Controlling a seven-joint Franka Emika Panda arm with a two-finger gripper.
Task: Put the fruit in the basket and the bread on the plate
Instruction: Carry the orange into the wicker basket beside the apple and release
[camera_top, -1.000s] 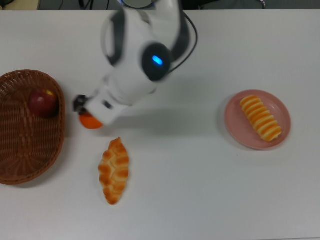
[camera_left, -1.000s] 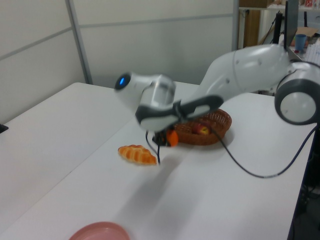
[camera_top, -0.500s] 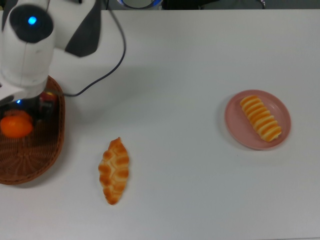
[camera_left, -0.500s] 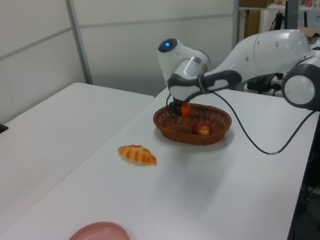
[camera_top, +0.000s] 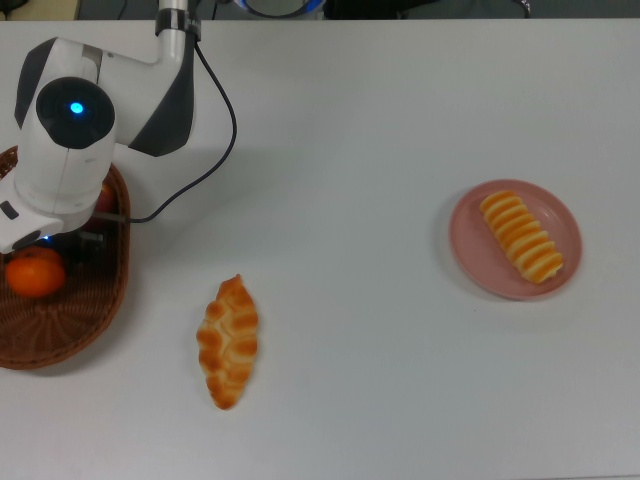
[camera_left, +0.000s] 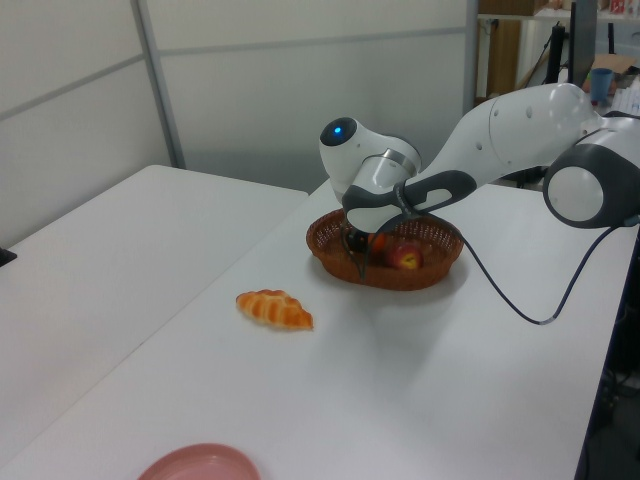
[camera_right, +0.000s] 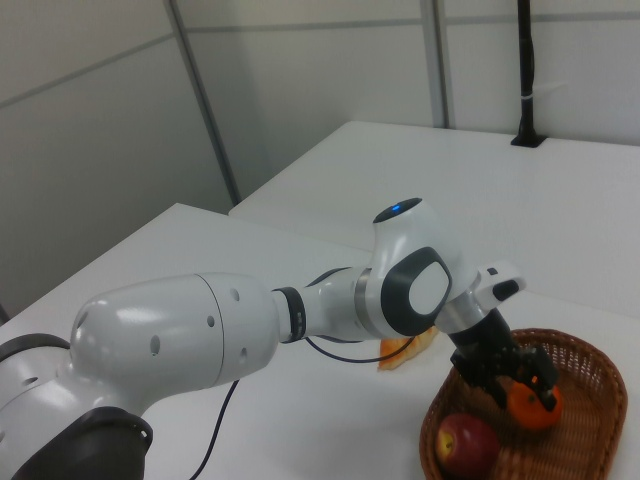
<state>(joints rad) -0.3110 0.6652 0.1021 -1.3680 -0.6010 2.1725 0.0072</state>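
The wicker basket (camera_top: 70, 340) lies at the top view's left edge. My gripper (camera_right: 520, 386) reaches down into it, shut on the orange mandarin (camera_right: 534, 405), which sits low inside the basket (camera_right: 590, 395). The dark red apple (camera_right: 467, 441) lies in the basket beside it. In the top view my arm covers the gripper and most of the apple, and the mandarin (camera_top: 35, 273) shows. The braided loaf (camera_top: 228, 340) lies on the table right of the basket. The striped loaf (camera_top: 521, 236) rests on the pink plate (camera_top: 468, 250) at the top view's right.
A black cable (camera_top: 215, 150) hangs from my arm and loops over the white table beside the basket. In the left view the plate (camera_left: 200, 463) sits at the bottom edge, and the braided loaf (camera_left: 275, 308) lies between it and the basket (camera_left: 400, 278).
My arm has carried the mandarin from the table near the braided loaf over to the basket, then lowered it inside next to the apple. Both loaves and the plate stayed put.
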